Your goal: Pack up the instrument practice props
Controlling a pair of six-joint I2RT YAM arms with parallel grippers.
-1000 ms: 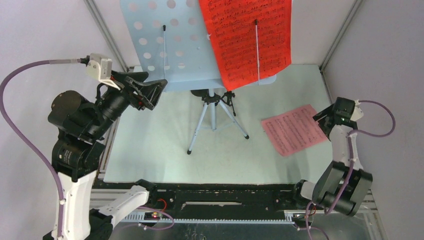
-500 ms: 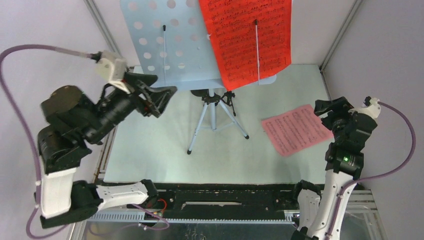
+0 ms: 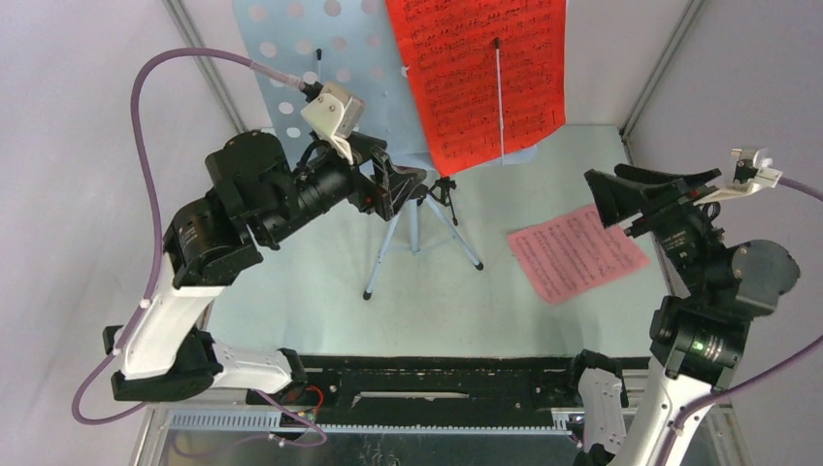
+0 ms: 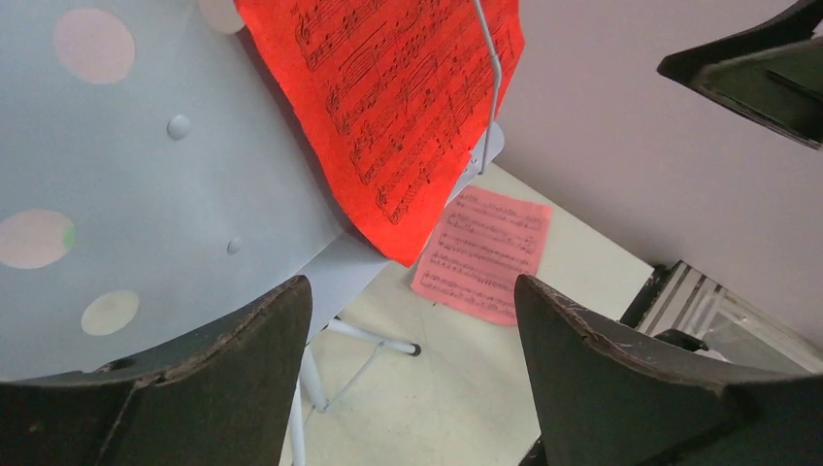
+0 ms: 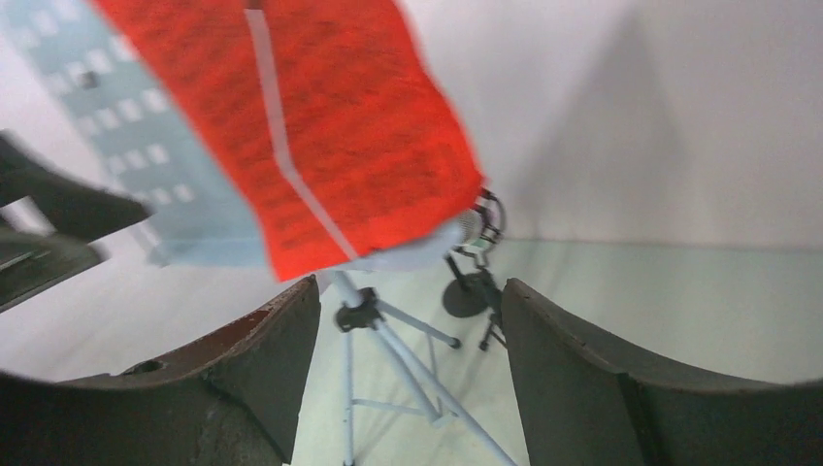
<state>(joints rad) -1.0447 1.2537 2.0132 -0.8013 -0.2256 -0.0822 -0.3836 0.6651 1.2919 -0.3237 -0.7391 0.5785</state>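
The pale blue perforated music desk (image 3: 291, 68) stands on the blue-grey tripod (image 3: 412, 233) at the back. A red score sheet (image 3: 476, 68) rests on its right half under a wire holder. A pink score sheet (image 3: 573, 252) lies flat on the floor at the right. A black mic mount (image 3: 444, 189) stands behind the tripod; it also shows in the right wrist view (image 5: 476, 286). My left gripper (image 3: 403, 189) is open and empty at the desk's lower edge (image 4: 146, 175). My right gripper (image 3: 641, 194) is open and empty, raised above the pink sheet and facing the red sheet (image 5: 320, 126). A microphone's grey mesh head shows behind the red sheet's lower right corner in the right wrist view.
Pale walls with metal corner posts (image 3: 199, 58) close in the floor on three sides. A black rail (image 3: 427, 374) runs along the near edge between the arm bases. The tripod's legs (image 5: 427, 379) spread over the middle of the floor.
My left arm has swung right, from the left wall to the desk's lower edge above the tripod. My right arm has risen and tilted up, away from the pink sheet.
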